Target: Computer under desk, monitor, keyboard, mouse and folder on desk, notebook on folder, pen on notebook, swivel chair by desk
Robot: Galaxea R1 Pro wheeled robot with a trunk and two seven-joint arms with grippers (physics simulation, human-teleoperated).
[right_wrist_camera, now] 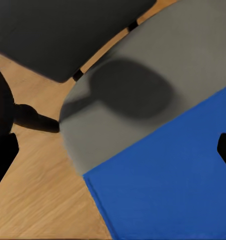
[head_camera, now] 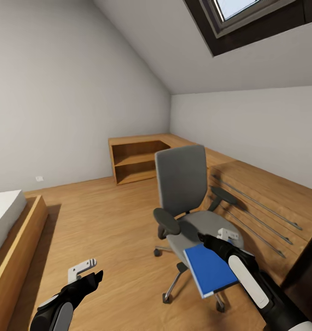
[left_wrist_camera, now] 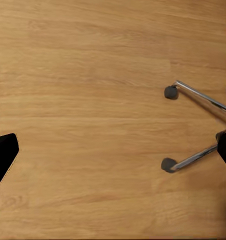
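Right gripper (head_camera: 210, 242) hovers over the blue folder (head_camera: 210, 271), fingers spread, seemingly not touching it. That folder lies on the swivel chair (head_camera: 183, 202) seat, overhanging its front edge. Left gripper (head_camera: 94, 276) hangs open above the floor (head_camera: 114, 220).

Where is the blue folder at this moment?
In the head view, the folder lies on the front edge of the swivel chair seat, jutting past it, just beneath the right pincer. The right wrist view shows it there too.
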